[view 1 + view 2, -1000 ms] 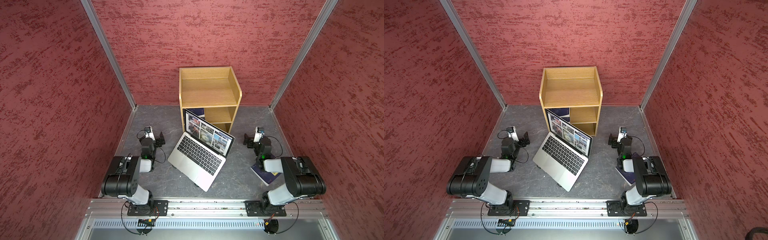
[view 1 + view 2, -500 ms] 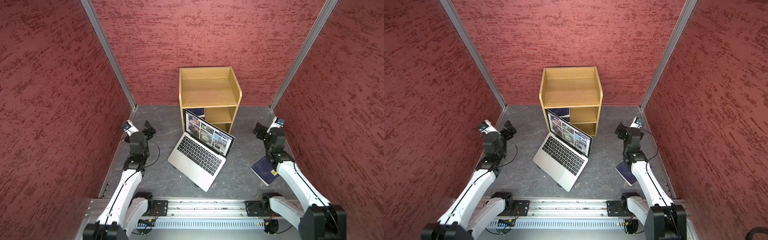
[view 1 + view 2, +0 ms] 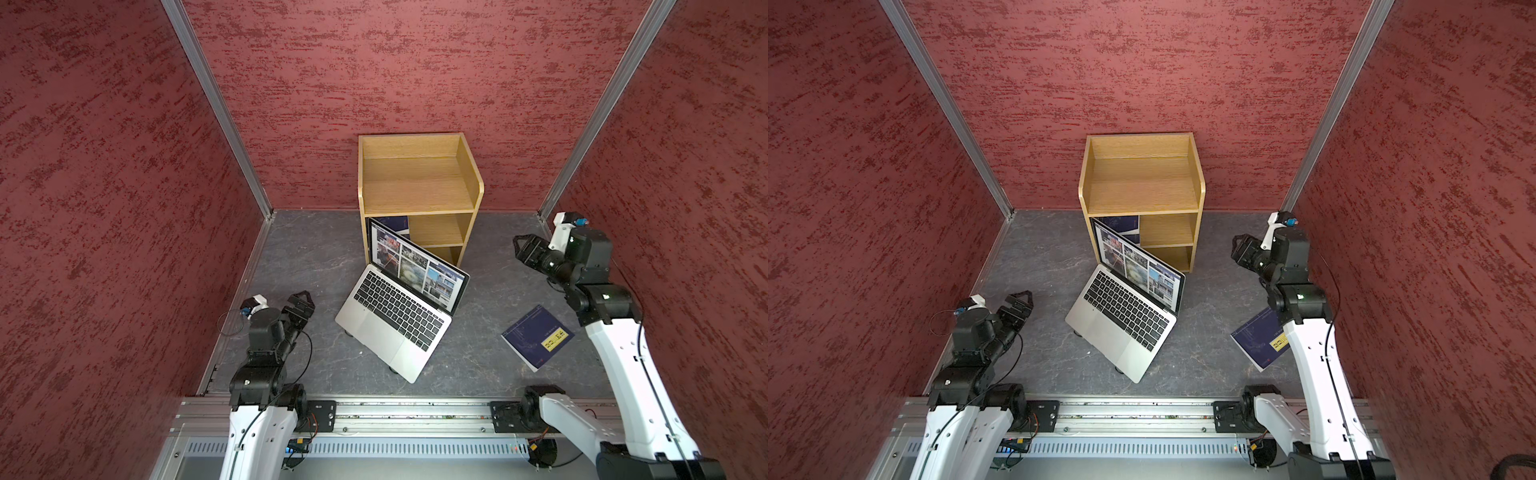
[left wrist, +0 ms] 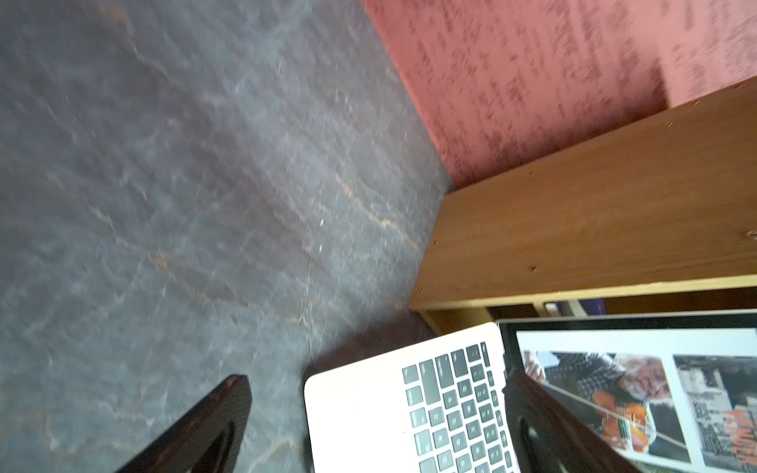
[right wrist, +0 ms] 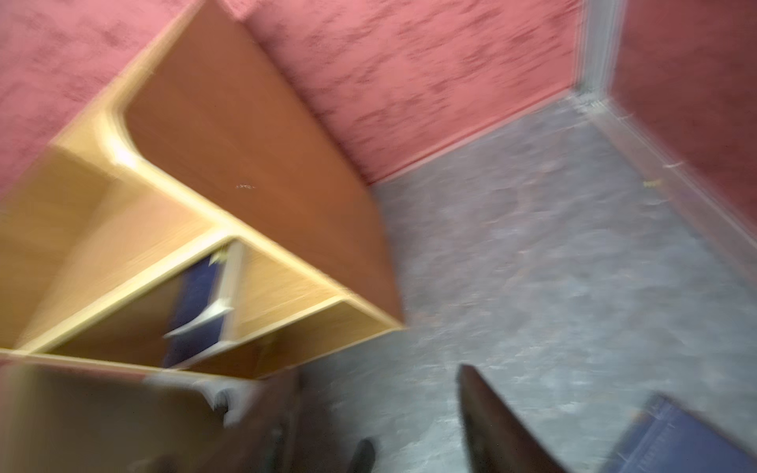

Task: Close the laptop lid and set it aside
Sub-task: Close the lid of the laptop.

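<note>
One open laptop (image 3: 401,316), three blue books (image 3: 537,336) (image 3: 395,223), one shelf (image 3: 417,183).

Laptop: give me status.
Left gripper open, right gripper empty, both off the laptop. Laptop lid up, screen lit. Shelf close behind the lid.

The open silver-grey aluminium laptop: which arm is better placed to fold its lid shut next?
Probably the right: the right gripper hangs raised on the back side of the black-bezelled laptop lid, able to push it down; the open left gripper faces the screen side.
</note>
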